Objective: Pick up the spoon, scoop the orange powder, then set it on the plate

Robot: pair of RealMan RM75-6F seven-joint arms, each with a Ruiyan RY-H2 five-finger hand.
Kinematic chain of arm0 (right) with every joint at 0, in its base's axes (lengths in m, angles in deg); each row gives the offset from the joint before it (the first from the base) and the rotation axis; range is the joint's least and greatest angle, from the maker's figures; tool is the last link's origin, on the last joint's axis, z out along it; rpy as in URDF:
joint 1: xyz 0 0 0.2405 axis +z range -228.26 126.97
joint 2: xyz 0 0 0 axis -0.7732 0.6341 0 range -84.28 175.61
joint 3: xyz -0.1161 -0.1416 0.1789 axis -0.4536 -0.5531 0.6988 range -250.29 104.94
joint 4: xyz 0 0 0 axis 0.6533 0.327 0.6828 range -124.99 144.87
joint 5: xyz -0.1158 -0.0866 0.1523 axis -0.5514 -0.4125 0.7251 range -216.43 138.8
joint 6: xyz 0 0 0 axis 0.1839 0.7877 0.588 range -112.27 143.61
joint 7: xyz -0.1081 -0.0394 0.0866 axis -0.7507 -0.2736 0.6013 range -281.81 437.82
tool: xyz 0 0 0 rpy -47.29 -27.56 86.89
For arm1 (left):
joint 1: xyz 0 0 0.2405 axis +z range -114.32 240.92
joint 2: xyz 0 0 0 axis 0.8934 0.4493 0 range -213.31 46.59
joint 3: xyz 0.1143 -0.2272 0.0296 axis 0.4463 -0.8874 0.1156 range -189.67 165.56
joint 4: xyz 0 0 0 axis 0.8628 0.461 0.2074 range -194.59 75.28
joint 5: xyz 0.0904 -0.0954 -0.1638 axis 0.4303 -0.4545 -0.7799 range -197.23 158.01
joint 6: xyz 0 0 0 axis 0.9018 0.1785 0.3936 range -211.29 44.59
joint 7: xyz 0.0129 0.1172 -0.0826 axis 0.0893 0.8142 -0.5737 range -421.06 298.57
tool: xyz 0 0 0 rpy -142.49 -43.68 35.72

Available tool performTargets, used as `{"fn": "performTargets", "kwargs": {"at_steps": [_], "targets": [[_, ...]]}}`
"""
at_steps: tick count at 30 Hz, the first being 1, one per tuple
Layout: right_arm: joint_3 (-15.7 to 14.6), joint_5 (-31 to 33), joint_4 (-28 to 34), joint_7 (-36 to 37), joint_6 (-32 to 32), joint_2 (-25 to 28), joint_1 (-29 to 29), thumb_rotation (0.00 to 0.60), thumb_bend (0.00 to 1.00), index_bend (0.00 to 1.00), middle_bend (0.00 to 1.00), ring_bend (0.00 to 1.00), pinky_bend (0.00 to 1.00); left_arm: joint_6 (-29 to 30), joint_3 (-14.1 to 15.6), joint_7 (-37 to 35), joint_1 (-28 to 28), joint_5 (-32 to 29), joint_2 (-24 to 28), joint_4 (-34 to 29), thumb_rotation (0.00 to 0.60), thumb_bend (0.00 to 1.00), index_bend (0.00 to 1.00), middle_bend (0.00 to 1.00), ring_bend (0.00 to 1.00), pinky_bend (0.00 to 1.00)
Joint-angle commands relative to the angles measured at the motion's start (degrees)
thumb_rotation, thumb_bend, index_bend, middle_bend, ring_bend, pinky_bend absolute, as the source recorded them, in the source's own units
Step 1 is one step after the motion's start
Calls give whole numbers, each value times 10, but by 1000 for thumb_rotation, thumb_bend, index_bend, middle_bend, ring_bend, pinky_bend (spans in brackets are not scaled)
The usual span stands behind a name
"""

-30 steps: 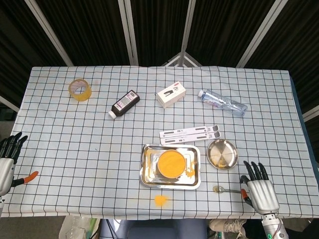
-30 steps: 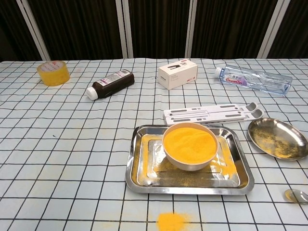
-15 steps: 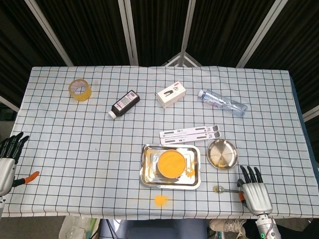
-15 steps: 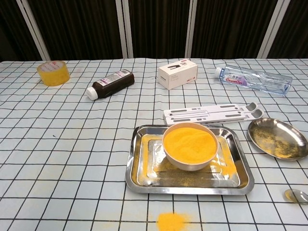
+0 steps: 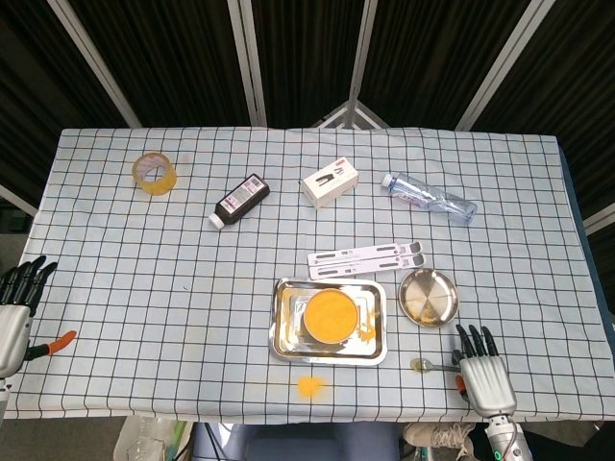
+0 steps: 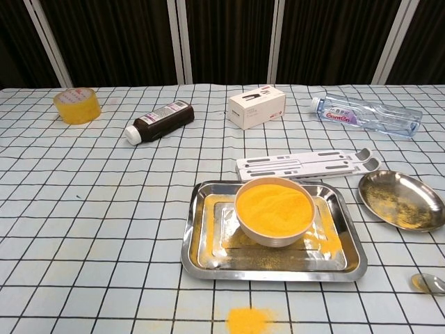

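The right hand point(image 5: 483, 376), fingers spread and holding nothing, covers the handle of the spoon point(image 5: 430, 365) at lower right. The spoon lies sideways below the plate point(image 5: 429, 297), scoop pointing left. The left hand point(image 5: 13, 313), partly cut off at the left edge, is also spread.

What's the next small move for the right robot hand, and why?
Probably lower the right robot hand onto the spoon's handle and pinch it. The spoon lies flat on the table below the plate, its handle at the fingertips, not yet gripped.

Open cloth separates the plate point(image 5: 429, 297) from the spoon point(image 5: 432, 365).
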Motion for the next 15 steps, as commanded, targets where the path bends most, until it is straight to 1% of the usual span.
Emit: {"fn": "performTargets", "kwargs": {"at_steps": [1,8,15], "targets": [[4,5,-5,2,3,-4,1,600,419,487,105,0,0,-1,0,1,0,0,0,0,600,0,0,0,0,0],[13,22,-8,5,11,-5,2,600,419,487,105,0,0,-3,1,3,0,-3,0,-1,600,0,0,0,0,0],[11,23,-9,1,14,-7,3,600,419,487,105,0,0,-3,0,4,0,-4,1,-2,600,0,0,0,0,0]]}}
